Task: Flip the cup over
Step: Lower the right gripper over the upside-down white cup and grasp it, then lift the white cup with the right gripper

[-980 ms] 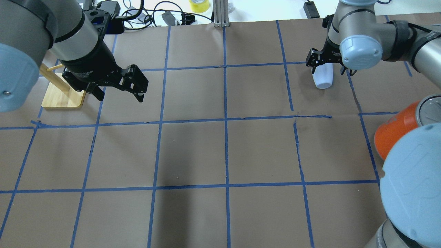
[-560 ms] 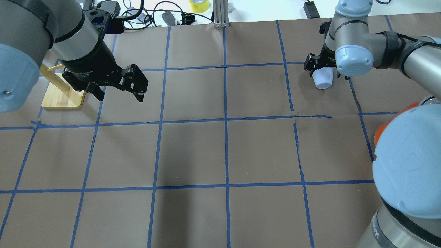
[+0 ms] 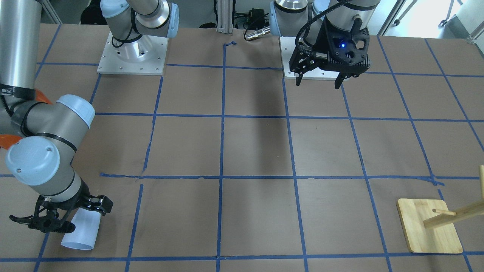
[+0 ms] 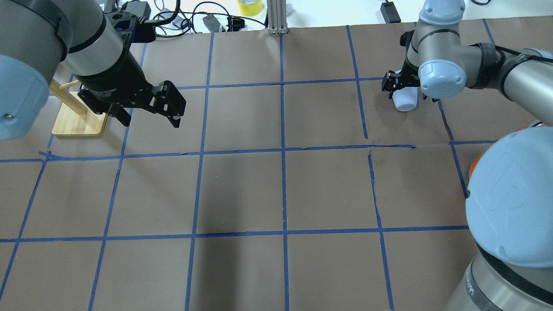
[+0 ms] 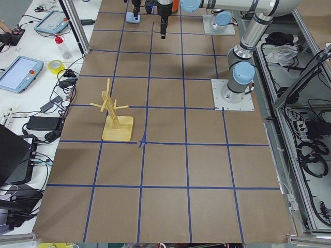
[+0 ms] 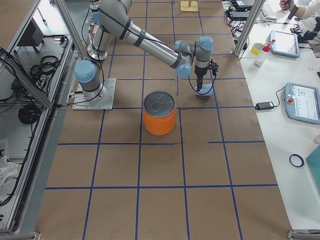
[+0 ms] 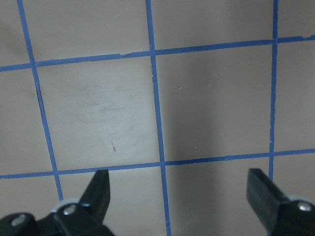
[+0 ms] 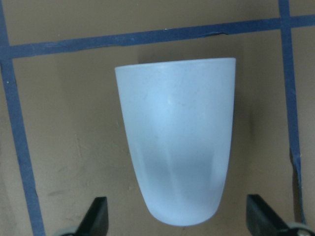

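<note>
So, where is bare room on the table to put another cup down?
Bare: the middle squares between the wooden stand and the cup. Crowded: the far right side, where the open right hand straddles the lying cup, with the orange can nearby. The left hand hangs by the stand.

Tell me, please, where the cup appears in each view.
Front-facing: cup lower left.
Overhead: cup upper right.
Exterior left: cup top edge, left of centre.
Exterior right: cup upper centre-right.
Left wrist: not in it.
Right wrist: cup centre.
Shared landmark: the open right tool straddling it.
</note>
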Tool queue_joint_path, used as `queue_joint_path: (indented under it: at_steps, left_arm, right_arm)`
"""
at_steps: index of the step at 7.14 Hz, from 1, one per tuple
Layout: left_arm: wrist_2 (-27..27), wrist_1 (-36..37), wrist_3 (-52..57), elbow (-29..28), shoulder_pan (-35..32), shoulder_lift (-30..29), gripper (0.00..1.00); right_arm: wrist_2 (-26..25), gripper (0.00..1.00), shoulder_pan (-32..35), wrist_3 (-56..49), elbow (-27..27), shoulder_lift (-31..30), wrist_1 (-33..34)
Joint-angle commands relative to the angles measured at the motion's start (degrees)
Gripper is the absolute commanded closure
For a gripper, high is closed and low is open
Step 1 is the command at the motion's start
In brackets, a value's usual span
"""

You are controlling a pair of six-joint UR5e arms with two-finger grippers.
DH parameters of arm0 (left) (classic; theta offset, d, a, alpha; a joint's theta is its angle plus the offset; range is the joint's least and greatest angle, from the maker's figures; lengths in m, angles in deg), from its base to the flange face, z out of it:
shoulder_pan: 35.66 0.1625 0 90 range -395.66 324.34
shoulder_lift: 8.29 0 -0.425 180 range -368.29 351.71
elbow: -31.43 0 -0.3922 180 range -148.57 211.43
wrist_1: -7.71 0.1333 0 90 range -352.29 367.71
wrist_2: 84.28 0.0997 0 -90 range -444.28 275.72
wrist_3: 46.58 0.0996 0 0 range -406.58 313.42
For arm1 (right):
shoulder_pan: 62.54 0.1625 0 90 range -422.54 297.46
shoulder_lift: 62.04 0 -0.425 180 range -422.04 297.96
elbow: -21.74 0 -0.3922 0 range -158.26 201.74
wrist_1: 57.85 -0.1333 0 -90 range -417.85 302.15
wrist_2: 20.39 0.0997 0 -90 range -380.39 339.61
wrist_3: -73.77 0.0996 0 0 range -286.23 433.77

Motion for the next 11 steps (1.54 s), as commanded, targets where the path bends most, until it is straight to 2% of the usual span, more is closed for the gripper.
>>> queue_joint_path:
  at_steps: [1,11]
  left_arm:
    - [0.0,0.07,0.0,0.0,0.0,0.01,0.0]
    - [0.0,0.33,-0.26,0.0,0.0,0.01,0.0]
  right_arm:
    - [0.19,0.0,-0.61,-0.83,0.08,0.54,0.35]
    - [0.63,0.0,-1.32,0.49,0.52,0.9,5.34]
